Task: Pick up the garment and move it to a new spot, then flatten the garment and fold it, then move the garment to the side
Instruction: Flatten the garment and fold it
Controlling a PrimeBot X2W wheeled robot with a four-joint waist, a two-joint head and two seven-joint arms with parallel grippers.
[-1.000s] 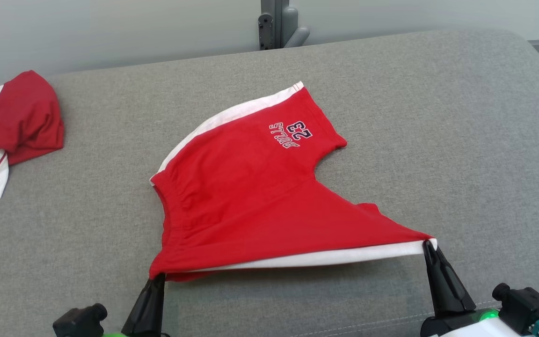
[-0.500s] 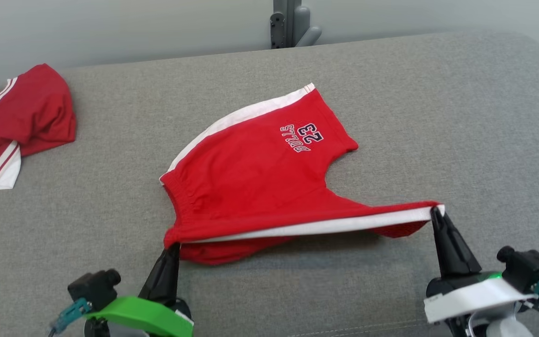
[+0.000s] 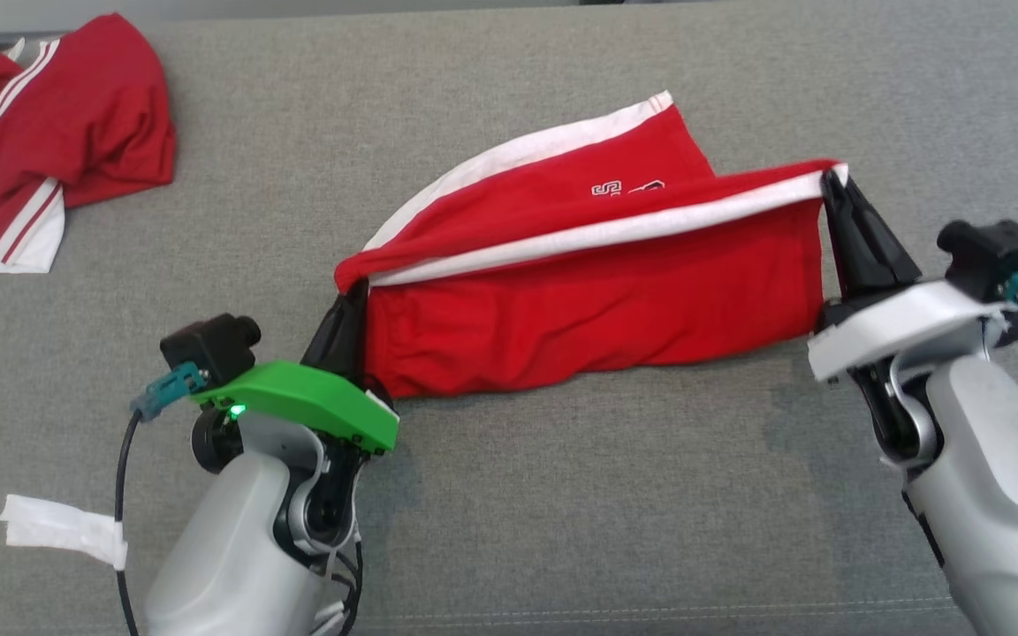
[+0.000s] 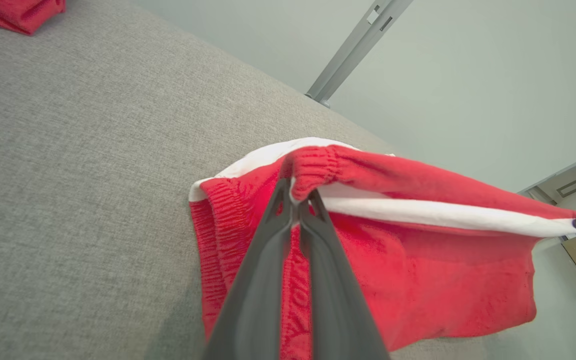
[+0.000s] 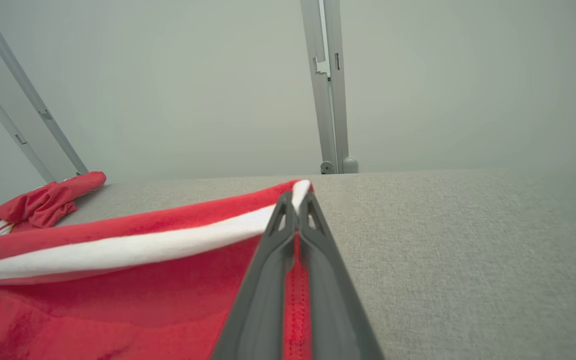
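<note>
Both arms are on the shorts here. The left gripper is pinched tight on the elastic waistband corner, at the garment's eight o'clock in the head view. The right gripper is clamped on the leg-hem corner where the white stripe ends, up at two o'clock. Between them the striped edge is raised and drawn into a taut line, and a red panel hangs from it like a curtain toward the couch. Whether its lower edge touches the cushion, I can't tell. The far half of the shorts lies flat beyond, toward twelve, with its print half covered by the raised edge.

My read is that this is the fold, with the near edge going over onto the far one. To do it well, both arms should travel toward twelve at one pace, stripe taut so the panel doesn't sag or bunch. Then they should lower so stripe lands on stripe and waistband on waistband. The left end sits lower than the right, so levelling before the lay-down would keep the fold square. Release should wait until the cloth rests flat.

A second red garment lies crumpled at ten o'clock, well apart, so it is no bother for the fold. It does take up that side when the shorts get moved aside. A white tag hangs on the left arm's cable at seven. A grey post stands past the couch's far edge at twelve.
</note>
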